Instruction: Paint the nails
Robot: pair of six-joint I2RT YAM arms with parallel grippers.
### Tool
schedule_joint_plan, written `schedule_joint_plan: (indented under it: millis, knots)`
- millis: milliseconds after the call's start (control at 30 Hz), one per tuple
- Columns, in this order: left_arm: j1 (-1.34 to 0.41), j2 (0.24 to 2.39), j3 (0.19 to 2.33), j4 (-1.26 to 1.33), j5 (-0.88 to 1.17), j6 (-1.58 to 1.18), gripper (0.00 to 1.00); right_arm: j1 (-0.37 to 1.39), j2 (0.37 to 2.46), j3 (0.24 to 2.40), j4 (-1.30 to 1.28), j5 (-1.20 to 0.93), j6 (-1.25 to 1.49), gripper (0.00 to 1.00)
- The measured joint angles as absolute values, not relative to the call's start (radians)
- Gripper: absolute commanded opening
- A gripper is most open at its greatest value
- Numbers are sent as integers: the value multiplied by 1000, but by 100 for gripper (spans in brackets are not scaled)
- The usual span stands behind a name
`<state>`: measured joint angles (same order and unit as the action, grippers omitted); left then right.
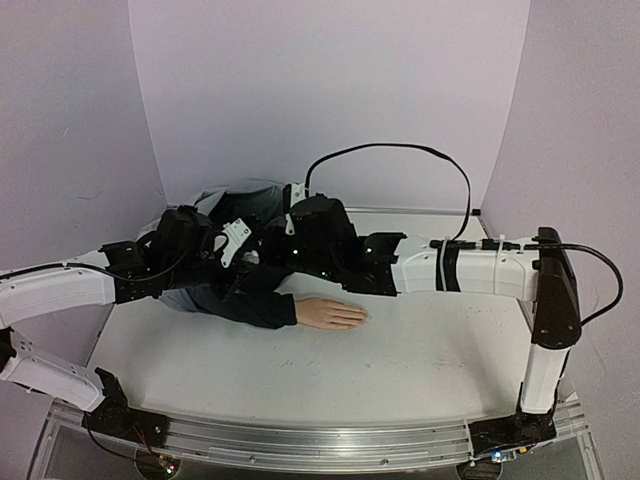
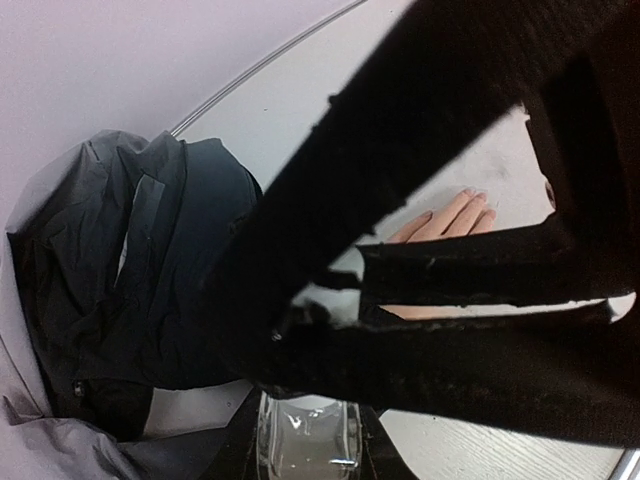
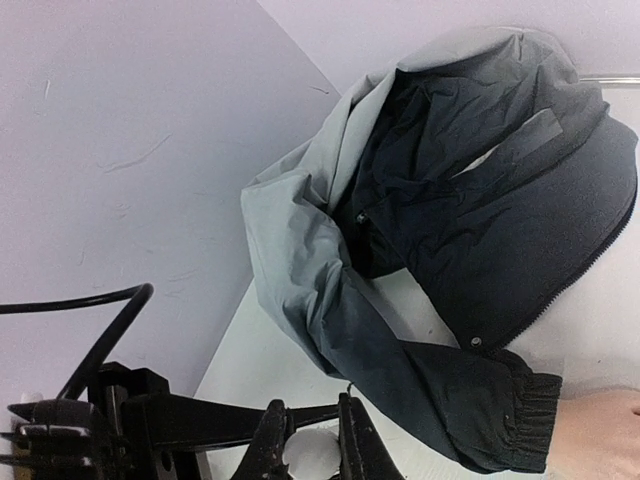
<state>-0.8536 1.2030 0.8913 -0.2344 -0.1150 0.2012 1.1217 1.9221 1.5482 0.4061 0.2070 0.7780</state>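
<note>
The pale mannequin hand [image 1: 330, 313] lies flat on the white table, fingers pointing right, out of a navy-and-grey jacket sleeve [image 1: 255, 300]. Its nails [image 2: 478, 197] show bare and pale in the left wrist view. My left gripper [image 2: 305, 432] is shut on a small clear bottle [image 2: 305, 455]. My right gripper [image 3: 313, 438] is shut on a round white cap [image 3: 315, 455]. Both grippers [image 1: 240, 240] [image 1: 288, 232] meet above the sleeve, behind the hand. The right arm [image 2: 450, 330] blocks most of the left wrist view.
The jacket body [image 3: 480, 200] lies bunched at the back of the table [image 1: 420, 350] against the lilac backdrop [image 1: 330, 90]. A black cable [image 1: 400, 150] loops above the right arm. The table's metal front rail [image 1: 320, 440] runs along the near edge.
</note>
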Motion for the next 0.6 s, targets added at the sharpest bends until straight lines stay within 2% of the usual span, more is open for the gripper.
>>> schedule_joint_plan:
  millis: [67, 100, 133, 300, 433, 567, 600]
  knots:
    - [-855, 1203, 890, -236, -108, 204, 0, 1132, 1917, 1539, 403, 237, 789, 36]
    - [-856, 1203, 890, -234, -102, 205, 0, 1134, 1909, 1531, 405, 244, 788, 45]
    - [-858, 1203, 890, -218, -88, 208, 0, 1135, 1895, 1517, 405, 241, 787, 53]
    - [-890, 1202, 897, -118, -42, 218, 0, 1164, 1761, 1392, 408, 255, 753, 80]
    - [-889, 1203, 900, -68, -38, 218, 0, 1160, 1594, 1279, 396, 250, 715, 97]
    - [-884, 1204, 907, -50, -18, 216, 0, 1129, 1465, 1201, 398, 223, 663, 98]
    - [-884, 1205, 910, -49, 0, 215, 0, 1113, 1440, 1182, 397, 211, 648, 95]
